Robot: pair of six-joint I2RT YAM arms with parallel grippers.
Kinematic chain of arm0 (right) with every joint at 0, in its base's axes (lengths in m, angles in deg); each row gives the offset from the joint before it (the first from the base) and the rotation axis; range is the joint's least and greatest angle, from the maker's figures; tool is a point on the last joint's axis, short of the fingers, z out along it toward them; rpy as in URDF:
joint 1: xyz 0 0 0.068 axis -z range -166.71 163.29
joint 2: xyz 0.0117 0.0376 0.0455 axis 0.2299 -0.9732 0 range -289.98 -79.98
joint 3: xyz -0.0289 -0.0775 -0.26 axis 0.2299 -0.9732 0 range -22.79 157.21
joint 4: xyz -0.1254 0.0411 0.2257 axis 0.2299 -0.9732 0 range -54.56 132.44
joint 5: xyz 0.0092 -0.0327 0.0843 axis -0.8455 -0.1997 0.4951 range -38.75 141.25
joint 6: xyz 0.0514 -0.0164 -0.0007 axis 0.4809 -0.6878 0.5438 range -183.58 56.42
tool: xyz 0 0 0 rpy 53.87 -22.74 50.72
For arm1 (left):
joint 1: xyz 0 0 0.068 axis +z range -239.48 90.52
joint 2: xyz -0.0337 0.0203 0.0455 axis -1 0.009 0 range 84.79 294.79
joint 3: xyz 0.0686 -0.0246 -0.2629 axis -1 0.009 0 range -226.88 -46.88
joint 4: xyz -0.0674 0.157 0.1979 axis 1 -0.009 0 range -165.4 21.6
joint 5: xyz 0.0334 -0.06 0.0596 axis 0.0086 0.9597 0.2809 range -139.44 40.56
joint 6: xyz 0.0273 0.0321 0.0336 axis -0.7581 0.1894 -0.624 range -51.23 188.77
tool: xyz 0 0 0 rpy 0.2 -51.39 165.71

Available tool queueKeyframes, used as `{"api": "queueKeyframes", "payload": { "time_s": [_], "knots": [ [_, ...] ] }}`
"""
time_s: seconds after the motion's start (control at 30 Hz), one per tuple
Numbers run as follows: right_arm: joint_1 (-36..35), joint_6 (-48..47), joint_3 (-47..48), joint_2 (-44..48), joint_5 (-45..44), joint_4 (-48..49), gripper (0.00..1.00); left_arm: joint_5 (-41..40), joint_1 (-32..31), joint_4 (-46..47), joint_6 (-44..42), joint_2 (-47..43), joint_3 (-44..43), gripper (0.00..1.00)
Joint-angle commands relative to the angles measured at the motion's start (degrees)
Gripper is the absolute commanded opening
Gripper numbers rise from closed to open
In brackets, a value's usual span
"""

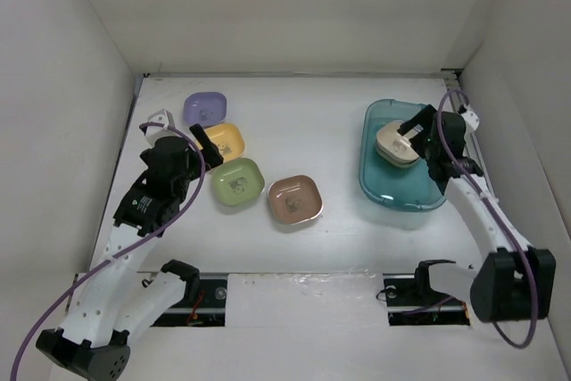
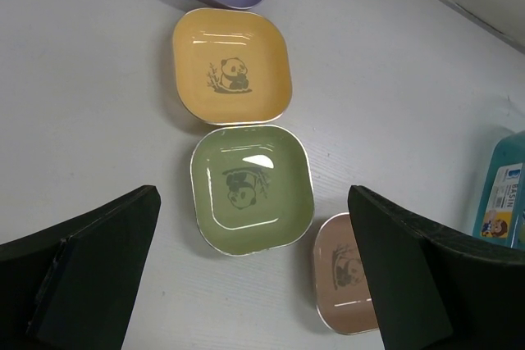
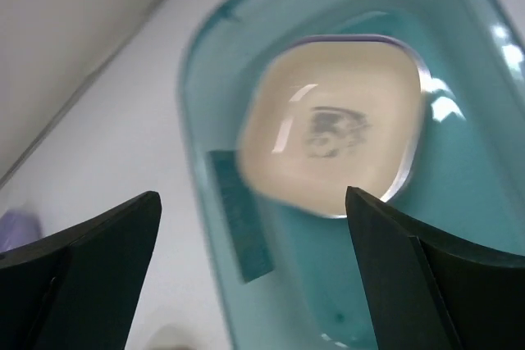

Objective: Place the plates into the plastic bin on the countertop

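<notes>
The white surface [image 1: 339,122] carries four undone dishes at frame left: purple plate [image 1: 204,110], yellow plate [image 1: 225,141], green plate [image 1: 236,181], brown plate [image 1: 295,200]. At right, a cream plate [image 1: 397,144] tops what looks like a stack in the teal bin [image 1: 379,186]. The right claw [image 1: 416,131] hangs over it and the left claw [image 1: 203,144] above the green plate, both spread wide and empty.

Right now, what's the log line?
left gripper open above green plate | right gripper open above cream plate in teal bin | purple plate, yellow plate, brown plate on countertop
</notes>
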Motion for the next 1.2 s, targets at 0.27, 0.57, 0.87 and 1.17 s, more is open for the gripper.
{"api": "queueKeyframes", "payload": {
  "time_s": [0.27,0.57,0.87,1.17],
  "knots": [
    [-31.3,-25.2,8.9,-3.8,9.2,3.2,0.96,-5.4,0.1,-0.3,2.1,-0.6,-0.1,1.0],
    [-42.5,-26.5,13.5,-24.6,6.1,1.6,0.86,-12.4,0.1,-5.8,8.0,1.3,-1.9,1.0],
    [-43.8,-23.3,10.4,-30.4,4.5,2.9,0.59,-11.7,0.1,-5.3,7.3,1.9,-1.9,1.0],
    [-42.7,-21.5,7.6,-31.6,3.0,2.9,0.15,-10.1,0.1,-4.7,6.3,1.9,-1.9,1.0]
  ]
}}
